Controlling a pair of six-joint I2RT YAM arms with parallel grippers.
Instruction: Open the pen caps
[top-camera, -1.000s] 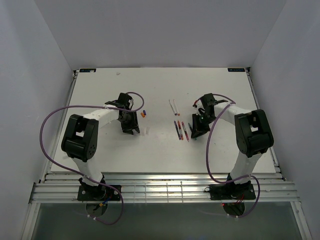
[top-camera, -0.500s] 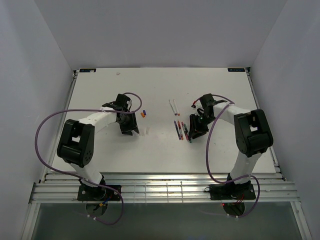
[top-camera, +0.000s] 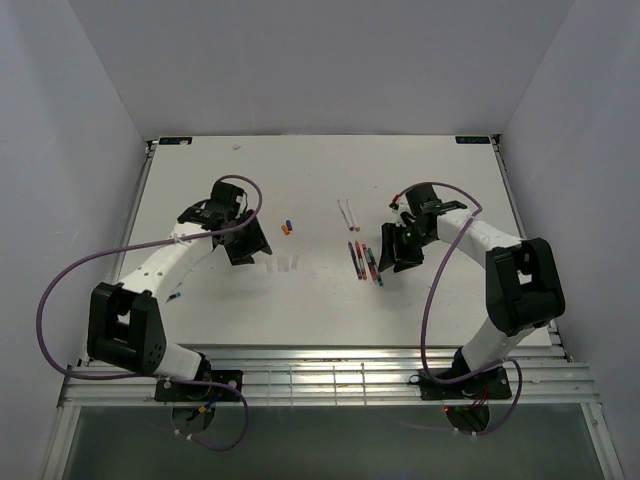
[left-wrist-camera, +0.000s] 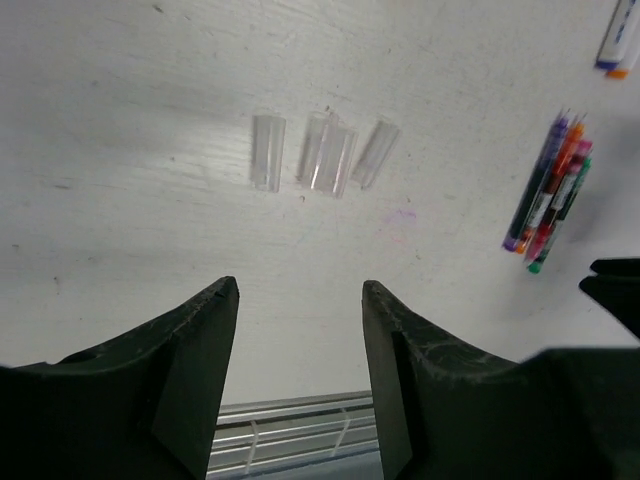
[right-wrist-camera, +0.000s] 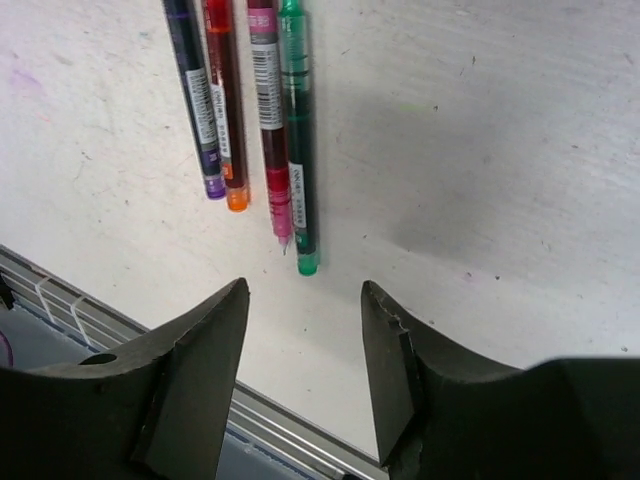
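Two tiny coloured pen caps (top-camera: 286, 226), blue and orange, lie loose at the table's middle; neither wrist view shows them. Several coloured pens (top-camera: 362, 260) lie side by side; the right wrist view shows purple (right-wrist-camera: 190, 90), orange (right-wrist-camera: 222, 100), pink (right-wrist-camera: 268, 110) and green (right-wrist-camera: 298, 130) barrels. Three clear sleeves (left-wrist-camera: 328, 155) lie right of my left gripper (top-camera: 247, 245). That gripper (left-wrist-camera: 299, 288) is open and empty over bare table. My right gripper (top-camera: 392, 252) is open and empty (right-wrist-camera: 304, 287), just right of the pens' near ends.
Two white pens (top-camera: 348, 212) lie behind the coloured pens; one end shows in the left wrist view (left-wrist-camera: 618, 40). A metal rail (top-camera: 320, 380) runs along the table's near edge. Grey walls close in the left, right and back sides.
My left arm has swung out to the left and its gripper has drawn up from the clear sleeves. My right gripper has shifted slightly beside the pens. Both have opened wider.
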